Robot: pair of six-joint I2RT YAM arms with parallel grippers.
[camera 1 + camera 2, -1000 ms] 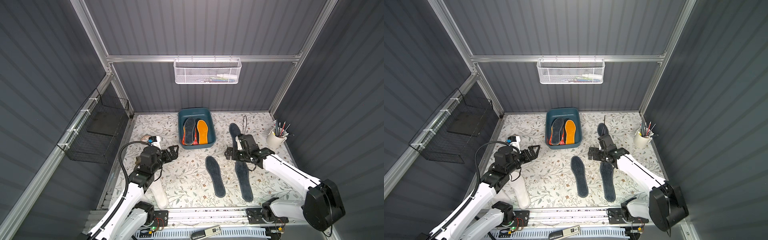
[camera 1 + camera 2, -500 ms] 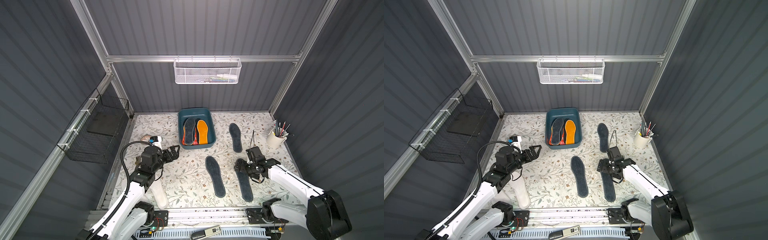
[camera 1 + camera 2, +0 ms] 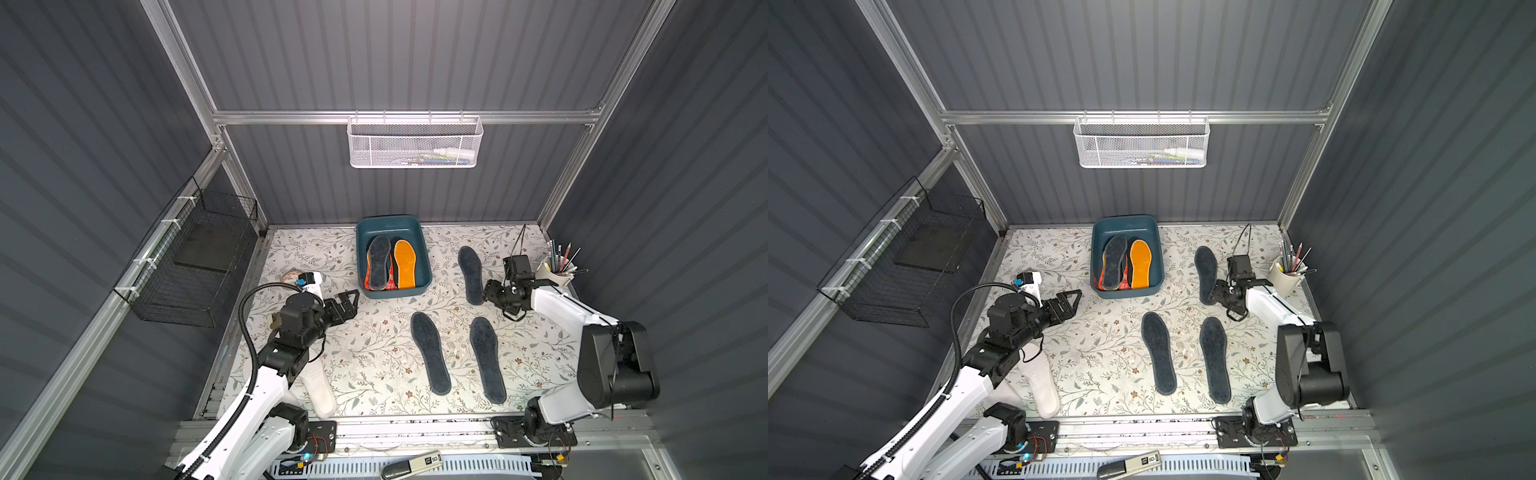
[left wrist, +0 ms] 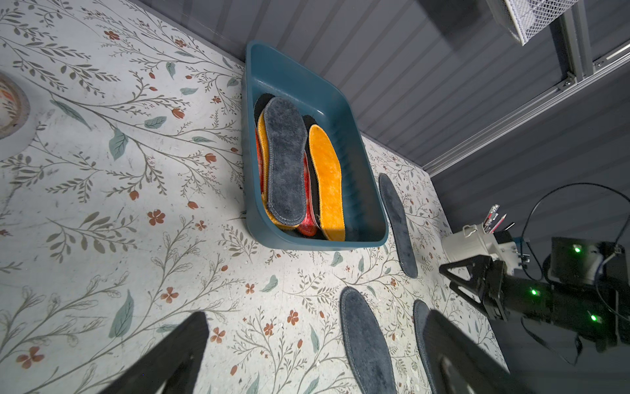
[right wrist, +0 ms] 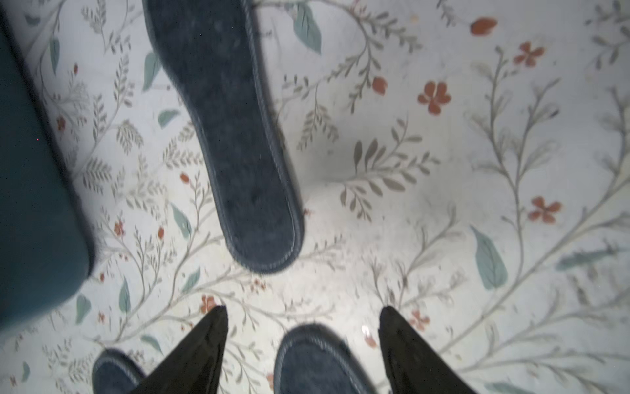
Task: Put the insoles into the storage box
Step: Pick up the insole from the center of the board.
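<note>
Table: we see a floral top that carries the box, the loose insoles and the cup.
Wire basket: black, hung on the left wall, off the table.
Mesh basket: white, hung on the back rail, above the box.
Box: teal, at the back middle of the table, near the wall. Inside, we see a grey insole lying on red-orange ones, with an orange insole beside it.
Loose insoles: three dark grey ones lie flat to the right of the box. The far insole is near the box. The middle insole and the right insole lie side by side, apart, nearer the front.
White insole: front left, partly under the left arm.
Left gripper: fingers spread wide, holding nothing, over bare table left of the box.
Right gripper: fingers spread, pinching nothing. It hovers between the far insole's heel and the right insole's toe. It touches neither.
Cup: white, holding pencils, at the right edge, behind the right gripper.
</note>
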